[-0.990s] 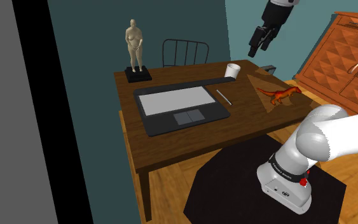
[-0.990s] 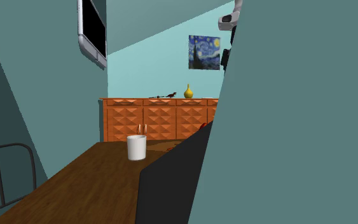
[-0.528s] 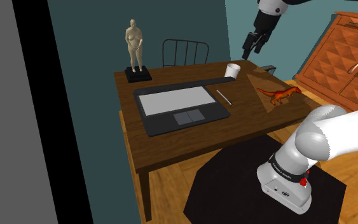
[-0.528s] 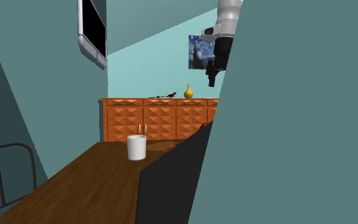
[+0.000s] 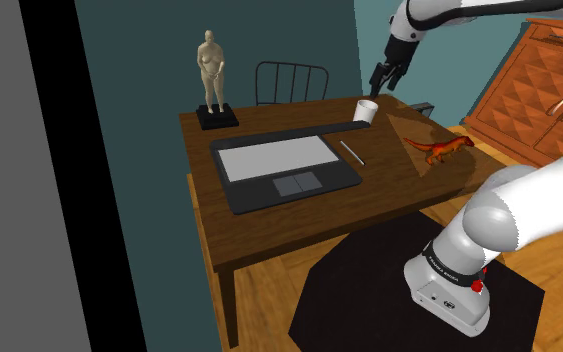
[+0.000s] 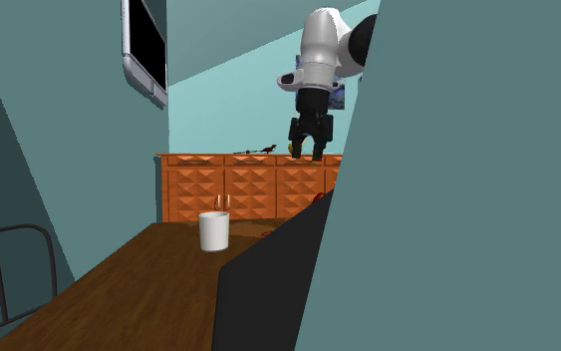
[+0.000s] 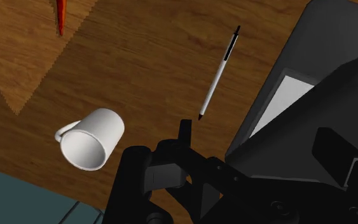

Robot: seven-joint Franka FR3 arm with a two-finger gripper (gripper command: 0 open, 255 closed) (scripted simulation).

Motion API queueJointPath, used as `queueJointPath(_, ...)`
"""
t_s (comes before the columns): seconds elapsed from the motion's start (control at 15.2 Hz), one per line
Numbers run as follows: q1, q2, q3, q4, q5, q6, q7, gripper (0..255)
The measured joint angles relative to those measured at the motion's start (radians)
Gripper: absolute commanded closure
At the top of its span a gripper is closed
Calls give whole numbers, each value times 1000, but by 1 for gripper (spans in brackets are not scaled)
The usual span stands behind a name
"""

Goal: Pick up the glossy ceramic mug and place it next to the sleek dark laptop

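The white arm [image 5: 509,210] is seen rising from its stand at the shoulder view's lower right. It is carried across the top of that view and turned down at the wrist. The gripper [image 6: 308,154] is thus hung high over the far right part of the wooden table [image 5: 269,225], with its fingers pointed downward.

A white mug [image 5: 367,110] is set upright on the table near the far edge. It is just beside the far right corner of the dark laptop [image 5: 279,165], which lies open across the middle of the table. In the wrist view the mug is seen to be empty, and its handle is turned away from the laptop.

A pen [image 7: 219,73] is laid on the wood between the mug and the laptop, touching neither. An orange toy lizard [image 5: 437,148] is placed near the table's right edge, and a pale statue [image 5: 210,78] is stood on the far left corner.

In the second exterior view the jaws are shown parted by a moderate gap. Nothing is held between them and nothing is touched. The gripper is kept well above the mug, towards that view's right.
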Motion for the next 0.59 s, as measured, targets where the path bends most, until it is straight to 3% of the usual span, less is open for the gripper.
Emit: queueJointPath(0.59,-12,313,-138,144,66,174,-144,0)
